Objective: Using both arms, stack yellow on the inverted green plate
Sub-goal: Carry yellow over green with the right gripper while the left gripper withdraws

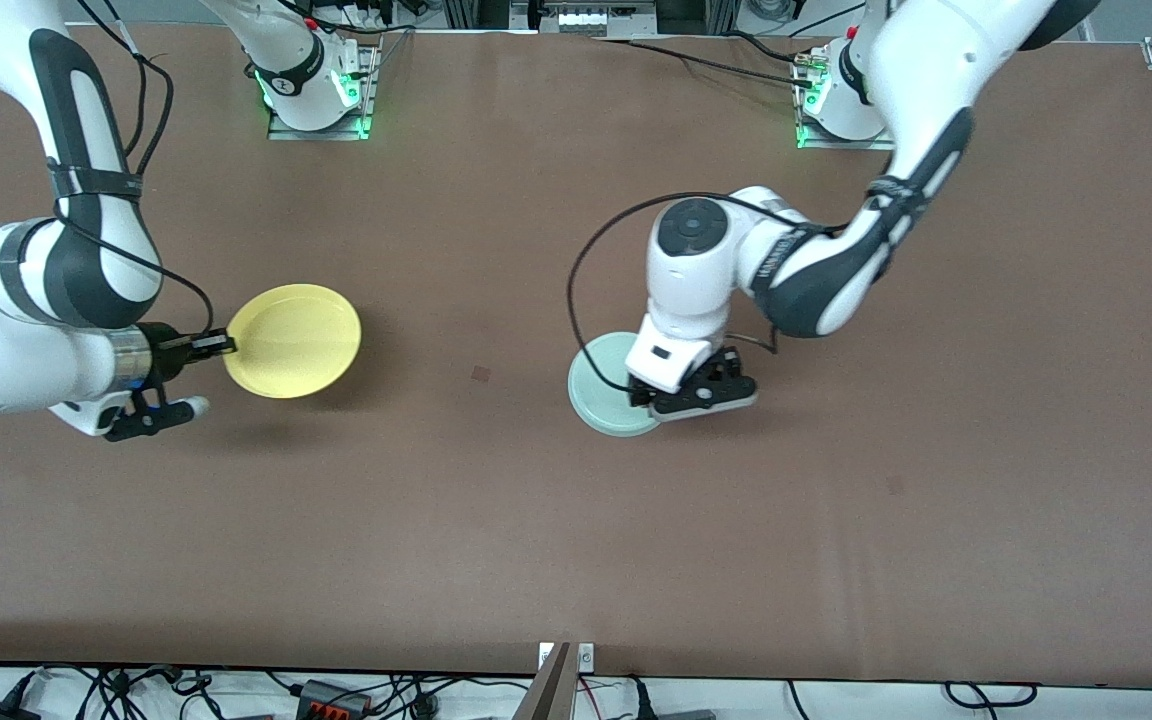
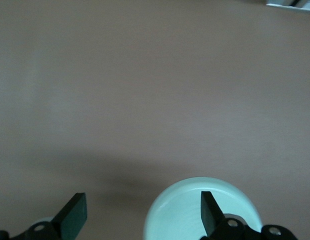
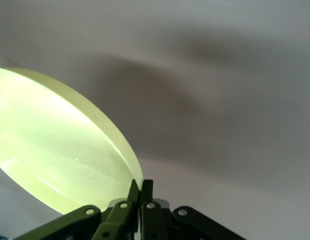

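Front view showed the right gripper pinching the round yellow plastic plate by its rim, above the brown table. Left wrist view showed the left gripper spread wide over the round pale mint-green plastic plate. Right wrist view showed its fingers pressed on the yellow rim.

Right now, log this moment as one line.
right gripper: shut on yellow plate, lifted | left gripper: open over green plate, on table

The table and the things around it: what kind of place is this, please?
Probably a robotics lab. Two arms are bolted to a brown table, cables lie along its edges, and only test props are out: a yellow plate in the right gripper and a green plate under the left gripper.
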Robot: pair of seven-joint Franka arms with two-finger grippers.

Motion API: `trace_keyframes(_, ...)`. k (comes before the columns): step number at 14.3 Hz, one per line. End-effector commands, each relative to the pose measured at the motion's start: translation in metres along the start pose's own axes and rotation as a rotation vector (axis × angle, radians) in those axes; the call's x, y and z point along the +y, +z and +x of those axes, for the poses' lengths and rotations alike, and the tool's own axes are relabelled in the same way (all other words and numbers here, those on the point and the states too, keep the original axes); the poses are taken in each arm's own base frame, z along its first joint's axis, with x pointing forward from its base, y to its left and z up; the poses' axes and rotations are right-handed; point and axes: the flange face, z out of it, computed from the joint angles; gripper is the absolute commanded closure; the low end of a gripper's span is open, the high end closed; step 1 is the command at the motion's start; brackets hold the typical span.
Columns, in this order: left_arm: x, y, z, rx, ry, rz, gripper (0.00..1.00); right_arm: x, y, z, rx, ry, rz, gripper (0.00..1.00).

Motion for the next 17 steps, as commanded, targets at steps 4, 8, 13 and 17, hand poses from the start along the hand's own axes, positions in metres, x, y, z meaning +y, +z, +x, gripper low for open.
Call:
trace_keyframes(4,-0.109,-0.045,0.043,-0.161,0.125,0.070,0.00,-0.104,0.048,0.037,0.004,0.089,0.059,1.00)
trace_keyframes(8,-0.184,-0.084,0.075,-0.190,0.192,0.024,0.00,-0.185,0.091,0.061,0.001,0.209,0.171,1.00)
trace_keyframes(13,-0.254,-0.126,0.093,-0.199,0.215,-0.003,0.00,-0.289,0.146,0.072,0.034,0.307,0.195,1.00)
trace_keyframes(17,-0.280,-0.141,0.108,-0.204,0.276,-0.065,0.00,-0.334,0.178,0.080,0.026,0.289,0.241,1.00)
